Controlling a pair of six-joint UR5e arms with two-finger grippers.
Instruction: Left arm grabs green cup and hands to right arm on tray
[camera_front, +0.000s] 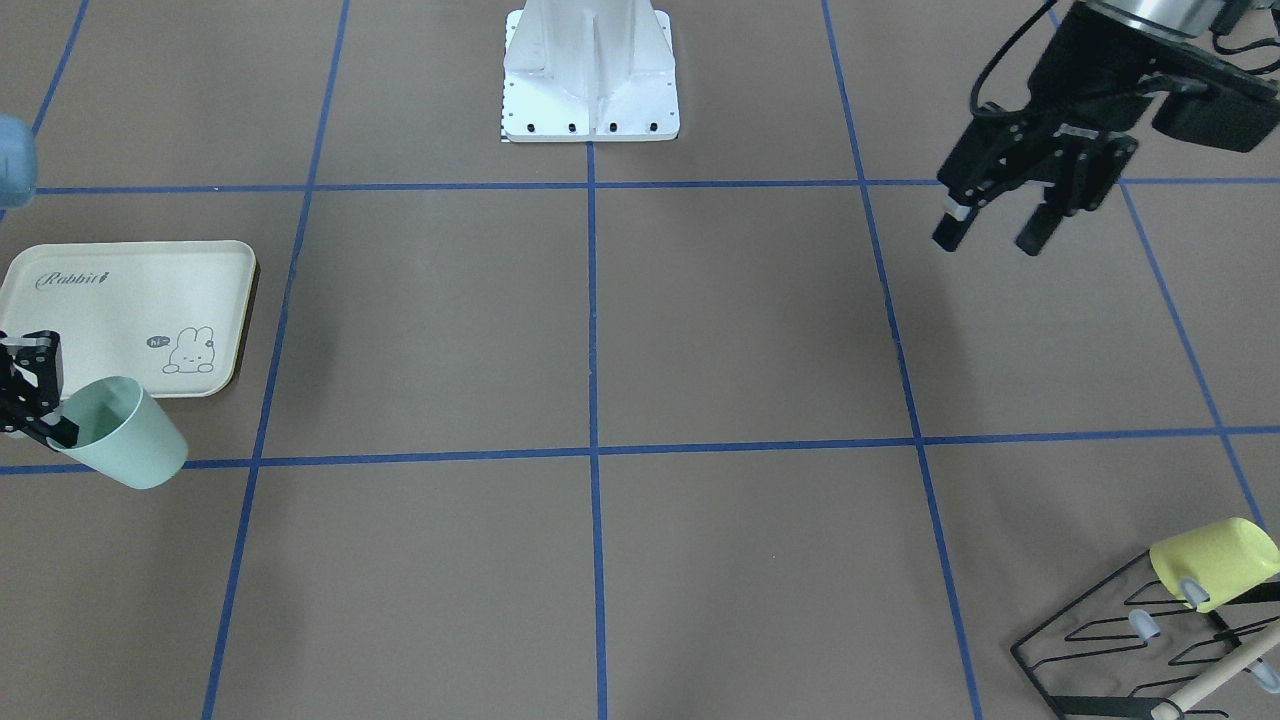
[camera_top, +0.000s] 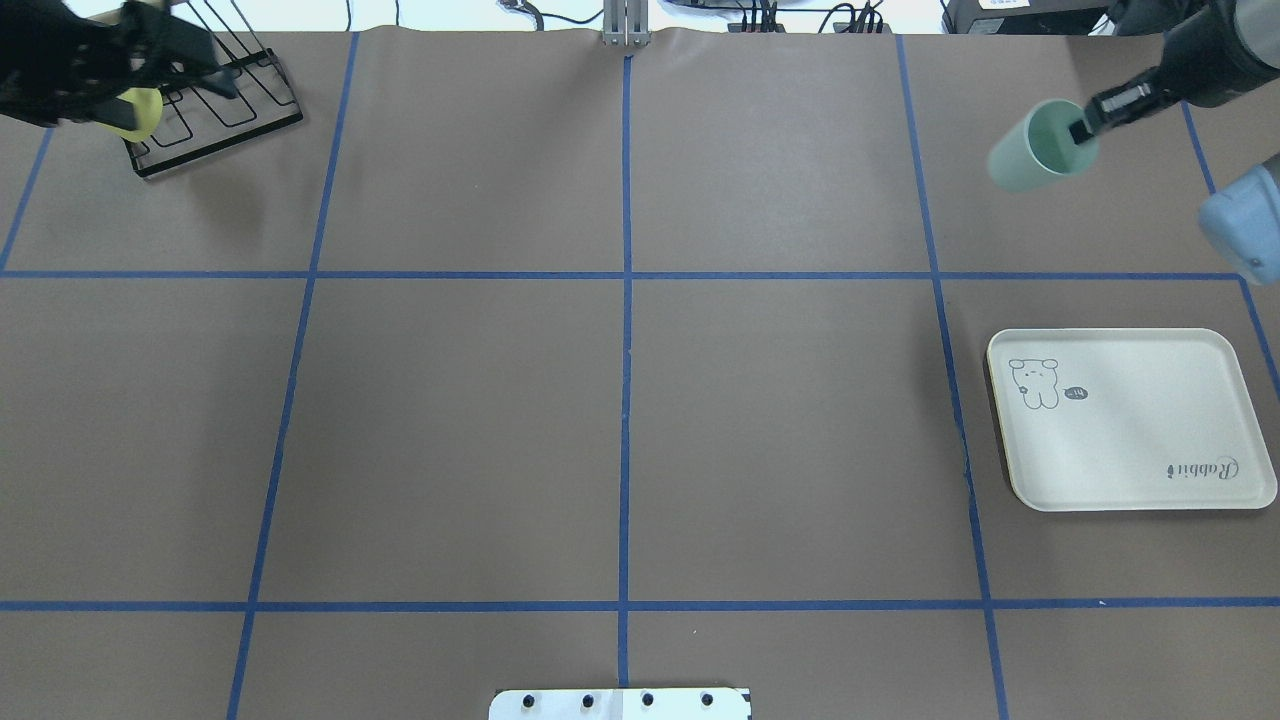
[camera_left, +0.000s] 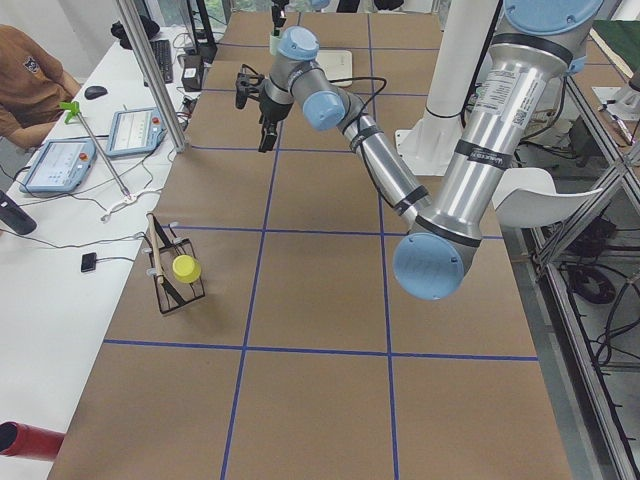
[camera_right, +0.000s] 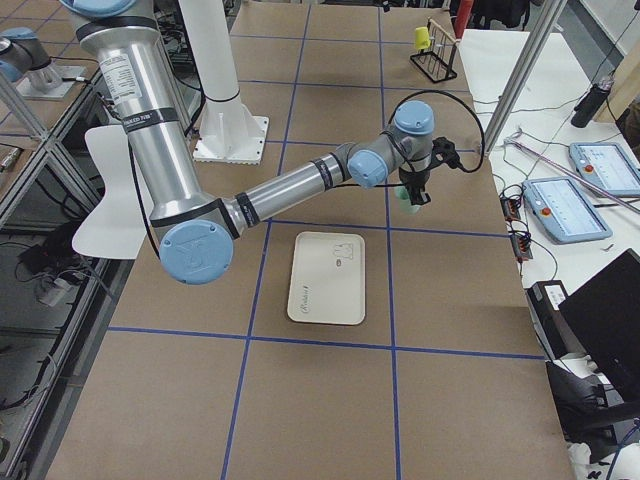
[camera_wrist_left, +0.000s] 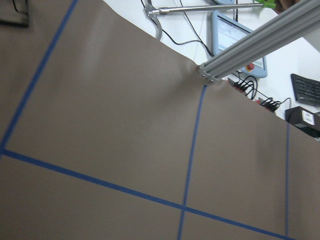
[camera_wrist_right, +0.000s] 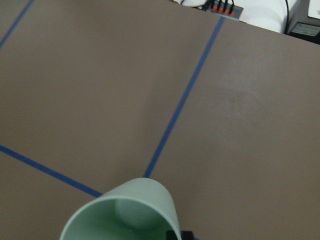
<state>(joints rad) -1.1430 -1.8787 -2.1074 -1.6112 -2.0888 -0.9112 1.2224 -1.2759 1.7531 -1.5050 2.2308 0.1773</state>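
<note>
While the right arm stretches out over the far part of the table, its gripper is clamped on the rim of the green cup, one finger inside the mouth and the other against the outer wall. The cup hangs in the air, tilted well over so that its open mouth faces back towards the arm and its base points away. It is not on the tray; it sits off the tray's edge on the side away from the robot's base, and the tray lies flat on the table with nothing on it. The wrist camera on that arm looks past the cup's rim to brown table and blue tape lines below. The left arm is raised over the other end of the table, and its gripper holds nothing, the two black fingers spread apart and pointing down. Farther out from the robot's base on that side, a yellow cup rests on its side on a black wire rack.
</note>
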